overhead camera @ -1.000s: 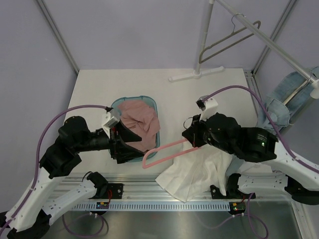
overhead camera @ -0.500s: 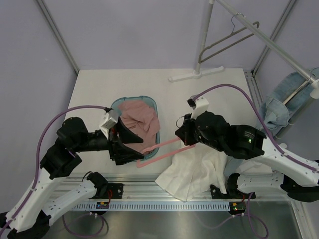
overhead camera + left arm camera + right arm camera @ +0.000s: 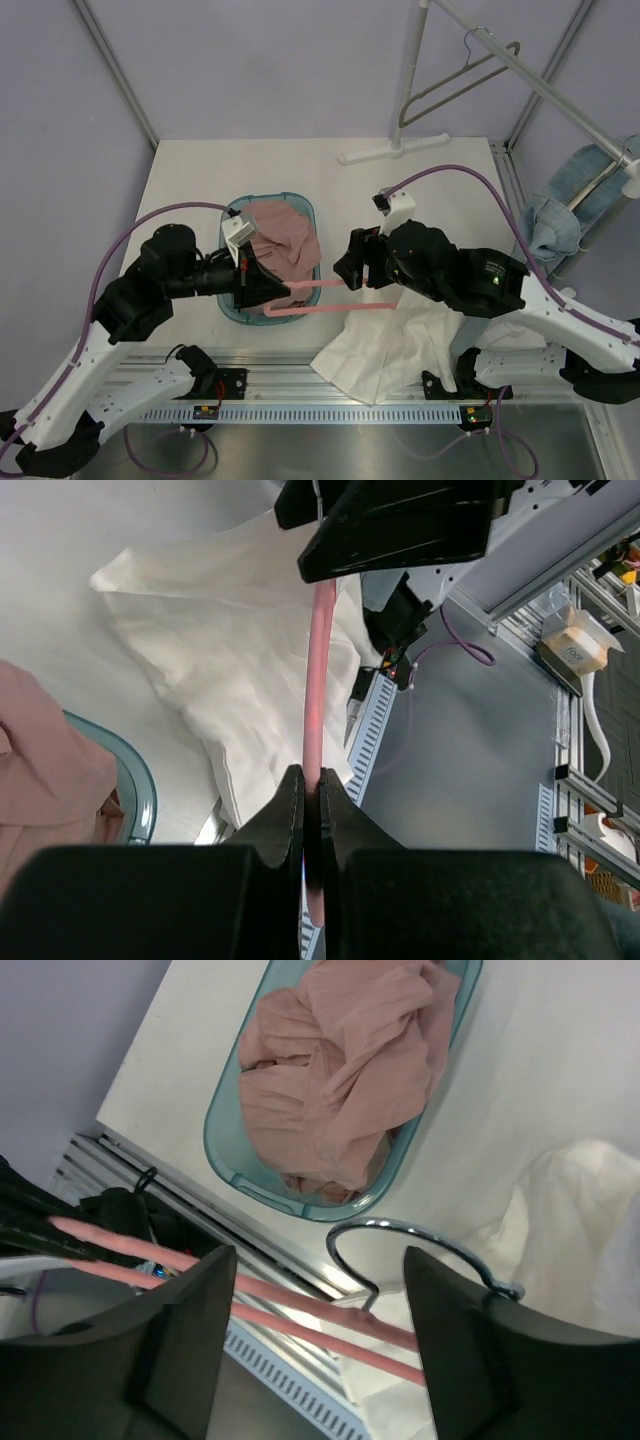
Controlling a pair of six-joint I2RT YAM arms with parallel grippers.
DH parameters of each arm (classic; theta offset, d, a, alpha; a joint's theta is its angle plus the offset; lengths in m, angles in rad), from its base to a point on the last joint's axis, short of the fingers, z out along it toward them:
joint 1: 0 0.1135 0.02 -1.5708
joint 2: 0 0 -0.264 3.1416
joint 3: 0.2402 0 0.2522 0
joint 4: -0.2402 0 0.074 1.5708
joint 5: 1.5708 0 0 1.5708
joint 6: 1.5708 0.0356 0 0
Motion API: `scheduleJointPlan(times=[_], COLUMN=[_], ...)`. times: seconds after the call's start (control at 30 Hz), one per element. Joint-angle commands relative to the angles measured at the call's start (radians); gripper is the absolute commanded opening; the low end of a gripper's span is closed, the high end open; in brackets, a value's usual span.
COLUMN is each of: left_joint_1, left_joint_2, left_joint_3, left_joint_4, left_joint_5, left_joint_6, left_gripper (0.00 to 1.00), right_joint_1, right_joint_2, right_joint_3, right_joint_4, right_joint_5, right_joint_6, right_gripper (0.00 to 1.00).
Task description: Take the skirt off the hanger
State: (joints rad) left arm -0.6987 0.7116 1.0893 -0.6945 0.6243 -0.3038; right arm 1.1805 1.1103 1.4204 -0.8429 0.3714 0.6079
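The pink hanger [image 3: 322,297] hangs level above the table's front, its metal hook [image 3: 420,1235] pointing away from the bars. My left gripper [image 3: 283,292] is shut on the hanger's left end [image 3: 315,680], its jaws pressed onto the pink bar [image 3: 311,785]. My right gripper [image 3: 352,270] stands open around the hook end, and its fingers [image 3: 318,1260] do not touch the bars [image 3: 300,1305]. The white skirt [image 3: 390,345] lies crumpled on the table below the hanger's right part, also seen in the left wrist view [image 3: 220,670] and the right wrist view [image 3: 570,1220].
A teal basket [image 3: 311,216] holding a pink garment [image 3: 285,245] sits just behind the hanger's left end. A clothes rail with a grey hanger [image 3: 455,80] stands at the back right. Denim cloth [image 3: 560,215] hangs at the right edge. The table's front rail [image 3: 340,385] is close.
My left gripper has shut on the hanger's left end. My right gripper has let go and opened. The hanger has shifted left and levelled out.
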Motion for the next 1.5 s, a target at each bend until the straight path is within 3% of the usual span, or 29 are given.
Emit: scheduleJointPlan(times=[0.0,0.13,0.27,0.5,0.7,0.83,1.0,1.2,1.33,1.37,1.43,1.47], left_joint_1=[-0.013,-0.013,-0.013,-0.042,-0.045,-0.047,-0.047,-0.047,-0.047,-0.047,-0.045,-0.045], left_joint_2=[0.029,0.06,0.1,0.169,0.131,0.111,0.0,0.011,-0.009,-0.014,-0.02,-0.026], left_joint_3=[0.116,0.257,0.4,0.497,0.442,0.469,0.5,0.639,0.635,0.636,0.641,0.643], left_joint_4=[-0.068,-0.282,-0.416,-0.609,-0.571,-0.617,-0.501,-0.53,-0.525,-0.53,-0.54,-0.543], left_joint_5=[-0.093,-0.237,-0.304,-0.461,-0.491,-0.62,-0.526,-0.439,-0.426,-0.437,-0.474,-0.526], left_joint_6=[0.034,0.12,0.19,0.232,0.197,0.17,0.138,0.123,0.118,0.117,0.12,0.12], left_gripper=[0.0,0.0,0.0,0.0,0.0,0.0,0.0,0.0,0.0,0.0,0.0,0.0], right_joint_1=[-0.001,-0.001,0.001,-0.001,-0.001,-0.001,-0.001,-0.001,-0.002,-0.002,-0.002,-0.002], right_joint_2=[-0.041,-0.127,-0.23,-0.354,-0.299,-0.253,-0.129,0.009,0.083,0.094,0.092,0.07], right_joint_3=[0.022,0.012,0.006,-0.011,-0.118,-0.24,-0.316,-0.38,-0.414,-0.419,-0.416,-0.42], right_joint_4=[0.025,-0.099,-0.157,-0.251,-0.229,-0.122,-0.021,0.051,0.045,0.045,0.012,-0.01], right_joint_5=[0.035,0.103,0.141,0.201,0.155,0.121,0.101,0.104,0.164,0.17,0.185,0.193], right_joint_6=[0.018,0.059,0.088,0.128,0.156,0.174,0.205,0.204,0.243,0.25,0.294,0.306], right_gripper=[0.79,0.89,0.89,0.88,0.88,0.88,0.88,0.87,0.74,0.42,0.1,0.0])
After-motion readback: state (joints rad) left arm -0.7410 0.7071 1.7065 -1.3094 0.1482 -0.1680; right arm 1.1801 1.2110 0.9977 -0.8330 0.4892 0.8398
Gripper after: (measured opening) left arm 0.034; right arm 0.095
